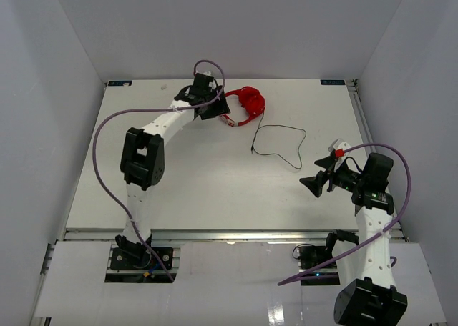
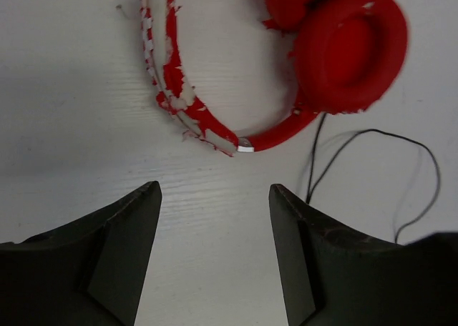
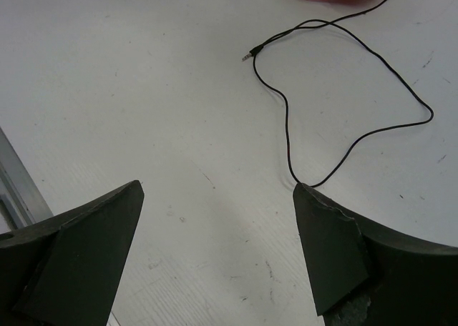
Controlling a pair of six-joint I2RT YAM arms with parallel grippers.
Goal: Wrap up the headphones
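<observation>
The red headphones lie flat at the far middle of the white table; their band with flaking whitish trim and an ear cup fill the left wrist view. The thin black cable loops to the right and ends in a plug. My left gripper is open and empty, just left of the headphones, fingertips short of the band. My right gripper is open and empty, above the table near the cable's loop.
White enclosure walls stand on three sides. The table's metal rail runs along the near edge. Purple robot cables arc beside both arms. The headphones and their cable lie between the two grippers.
</observation>
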